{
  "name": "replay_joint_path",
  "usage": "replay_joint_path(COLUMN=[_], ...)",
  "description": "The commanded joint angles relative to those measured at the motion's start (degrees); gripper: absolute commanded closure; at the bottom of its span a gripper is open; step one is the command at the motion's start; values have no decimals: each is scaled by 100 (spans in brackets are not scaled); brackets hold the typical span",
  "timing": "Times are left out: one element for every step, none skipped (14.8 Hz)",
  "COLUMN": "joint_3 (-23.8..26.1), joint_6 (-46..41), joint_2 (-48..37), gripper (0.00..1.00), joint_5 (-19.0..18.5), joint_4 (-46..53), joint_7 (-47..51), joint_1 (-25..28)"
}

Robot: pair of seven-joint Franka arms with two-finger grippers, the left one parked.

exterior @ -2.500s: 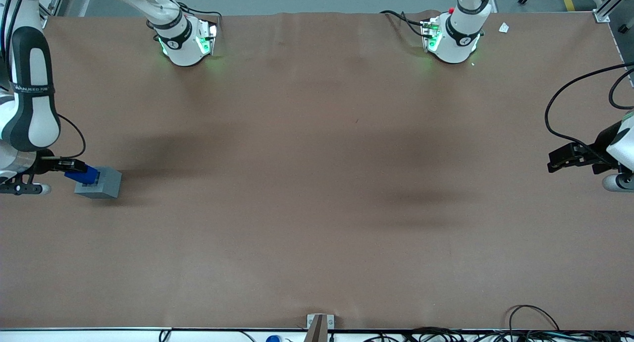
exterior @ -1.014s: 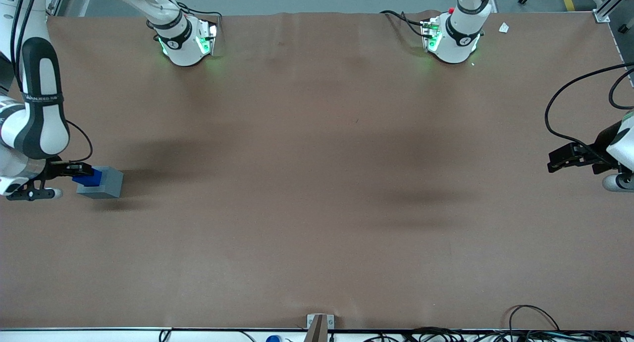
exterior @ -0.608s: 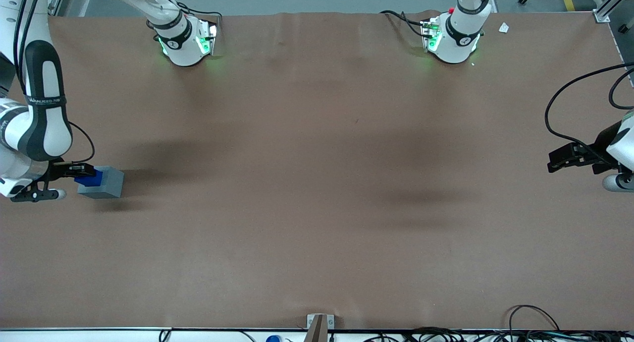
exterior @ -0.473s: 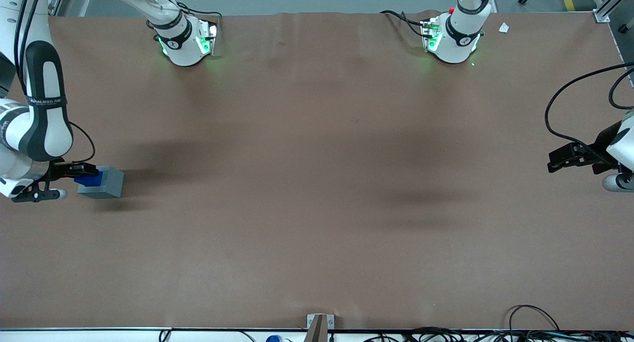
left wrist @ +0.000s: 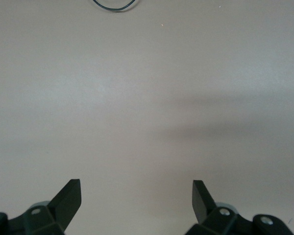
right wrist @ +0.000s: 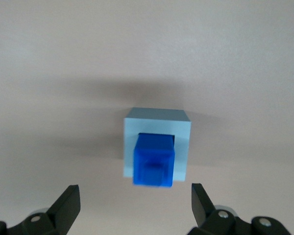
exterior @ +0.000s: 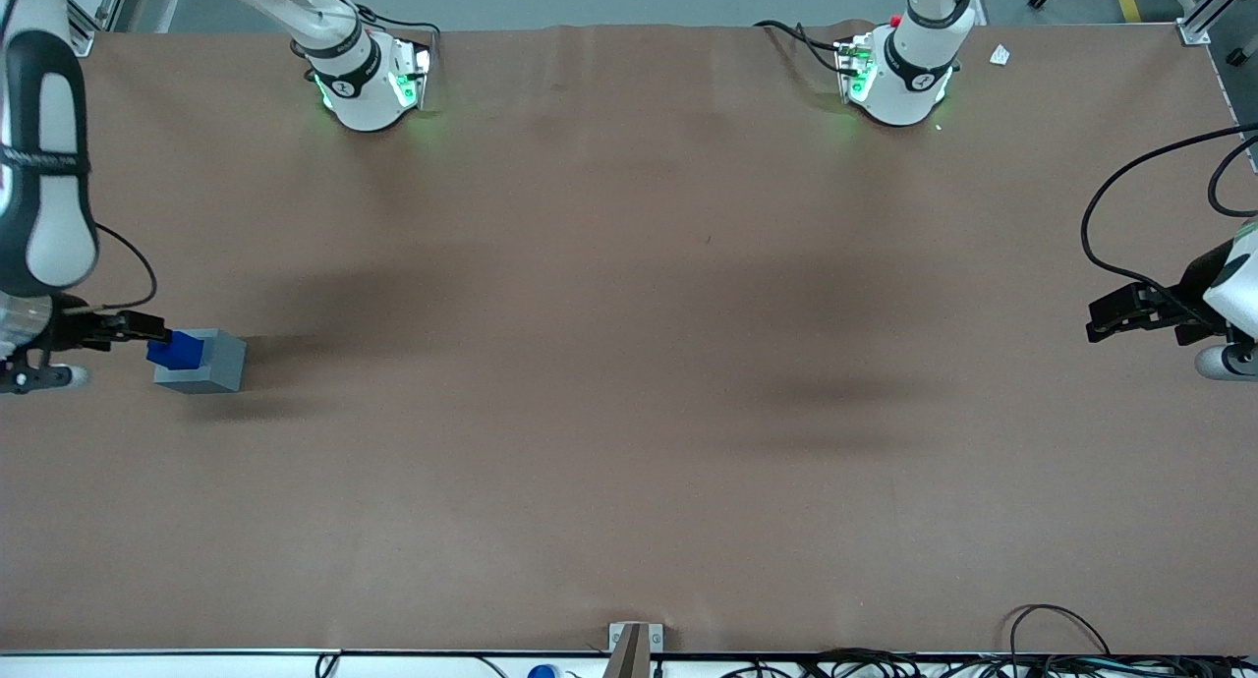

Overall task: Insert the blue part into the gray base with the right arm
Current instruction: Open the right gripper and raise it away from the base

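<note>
The blue part [exterior: 175,350] stands in the recess of the gray base [exterior: 214,365], near the working arm's end of the table, and sticks up above the base's top. My right gripper [exterior: 138,325] is open and empty, raised above the table just beside the blue part, apart from it. In the right wrist view the blue part [right wrist: 154,160] sits in the gray base [right wrist: 181,132], with the gripper [right wrist: 134,198] above them and its black fingers [right wrist: 67,201] spread wide on either side.
Two white arm bases [exterior: 369,79] [exterior: 899,69] stand at the table's edge farthest from the front camera. A metal bracket [exterior: 634,641] and loose cables [exterior: 1061,649] lie at the nearest edge. The left wrist view shows bare brown table [left wrist: 147,107].
The gripper was shut on the blue part, set down into the base. It has let go, opened and drawn back toward the working arm's end; the part stays in the base.
</note>
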Motion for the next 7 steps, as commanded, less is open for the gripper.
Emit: replay_joint_path(joint_3=[137, 269, 357, 427, 567, 734, 918], joint_6=[-487, -593, -742, -909, -1076, -1182, -1314], joint_2=[-602, -726, -823, -920, -1034, -1165, -1315], gripper=[0, 0, 0, 0, 0, 0, 0], joint_5=[58, 15, -3, -3, -3, -29, -152], joint_4=[-105, -53, -26, 18, 53, 53, 71], joint_7=[210, 412, 597, 764, 966, 1220, 1553], joint_1=[-12, -29, -29, -38, -47, -55, -64])
